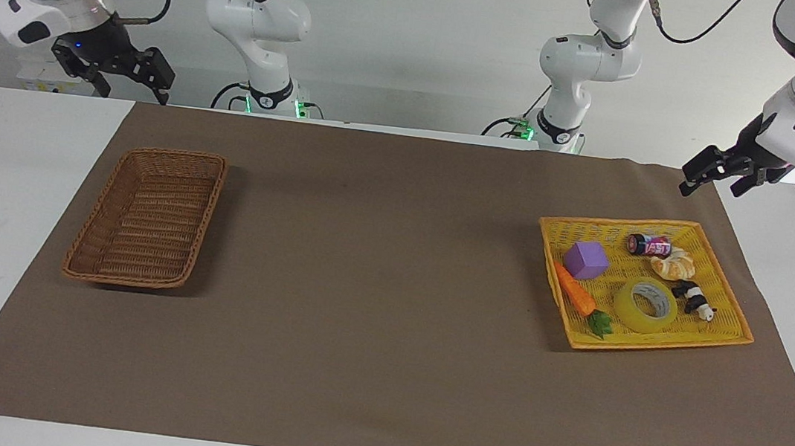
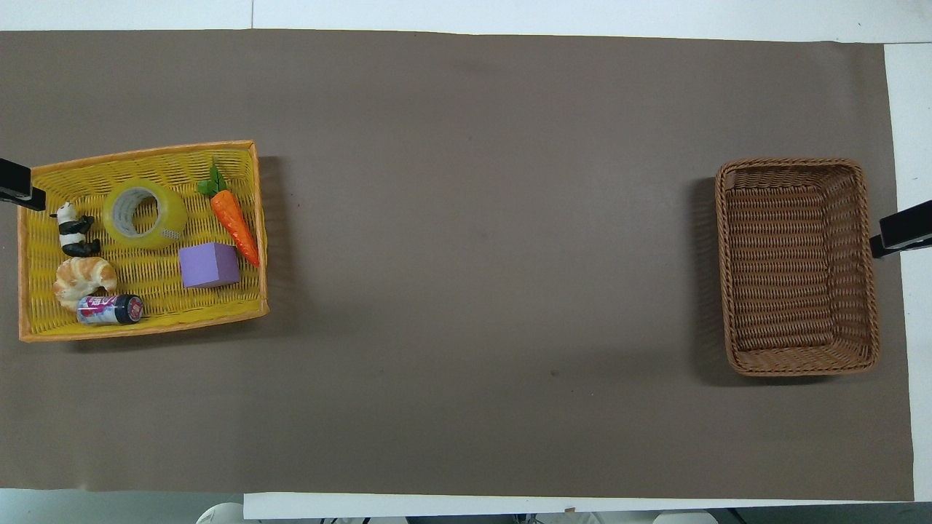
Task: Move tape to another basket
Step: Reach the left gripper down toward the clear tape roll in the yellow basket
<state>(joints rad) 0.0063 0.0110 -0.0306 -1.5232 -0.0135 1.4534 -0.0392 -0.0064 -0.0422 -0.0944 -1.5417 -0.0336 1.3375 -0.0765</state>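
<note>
The tape [image 1: 645, 305] is a yellow translucent roll lying flat in the yellow mesh tray [image 1: 618, 225] at the left arm's end of the table; it also shows in the overhead view [image 2: 143, 213]. The brown wicker basket [image 1: 94, 207] stands empty at the right arm's end, also in the overhead view [image 2: 797, 166]. My left gripper [image 1: 708, 187] is open and empty, up in the air over the mat's edge beside the tray. My right gripper [image 1: 132, 92] is open and empty, raised over the table's edge by the wicker basket.
In the yellow tray [image 2: 145, 151] with the tape lie a purple cube [image 2: 209, 265], a toy carrot [image 2: 234, 218], a panda figure [image 2: 73, 231], a croissant [image 2: 84, 278] and a small can [image 2: 111, 309]. A brown mat [image 1: 375, 288] covers the table.
</note>
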